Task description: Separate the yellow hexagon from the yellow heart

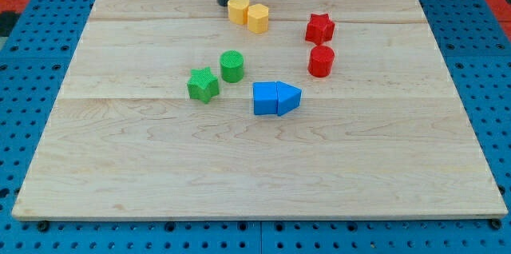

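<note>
The yellow heart [238, 9] and the yellow hexagon [258, 17] sit touching each other near the view's top centre of the wooden board [255, 166]. The heart is on the left, the hexagon on the right and slightly lower. My tip [224, 3] stands just left of the yellow heart, very close to it or touching it. The dark rod rises out of the view's top edge.
A red star [319, 27] and a red cylinder [321, 61] lie to the right. A green cylinder [231, 66] and a green star [203, 85] lie at the centre left. A blue cube [265, 98] touches a blue triangular block [288, 97]. Blue pegboard surrounds the board.
</note>
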You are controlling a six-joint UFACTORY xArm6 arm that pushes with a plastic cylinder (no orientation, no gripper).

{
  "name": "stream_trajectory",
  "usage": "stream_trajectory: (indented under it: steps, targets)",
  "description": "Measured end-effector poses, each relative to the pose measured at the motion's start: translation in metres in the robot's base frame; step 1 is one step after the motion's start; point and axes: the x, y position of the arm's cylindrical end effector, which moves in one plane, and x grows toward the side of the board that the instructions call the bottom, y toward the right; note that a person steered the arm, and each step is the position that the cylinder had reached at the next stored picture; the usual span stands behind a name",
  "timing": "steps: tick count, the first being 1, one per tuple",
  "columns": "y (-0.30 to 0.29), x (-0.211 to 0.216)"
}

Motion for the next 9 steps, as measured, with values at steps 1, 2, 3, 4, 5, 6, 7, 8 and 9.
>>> stream_trajectory:
  steps: [1, 2, 3, 4, 5, 6, 7, 8, 9]
  targets:
    - [0.021, 0.006]
    - [0.032, -0.004]
    - [0.058, -0.009]
    - [0.096, 0.013]
    - [0.098, 0.039]
    - [0.050, 0.035]
    - [0.074, 0.056]
    - [0.103, 0.071]
    - [0.096, 0.099]
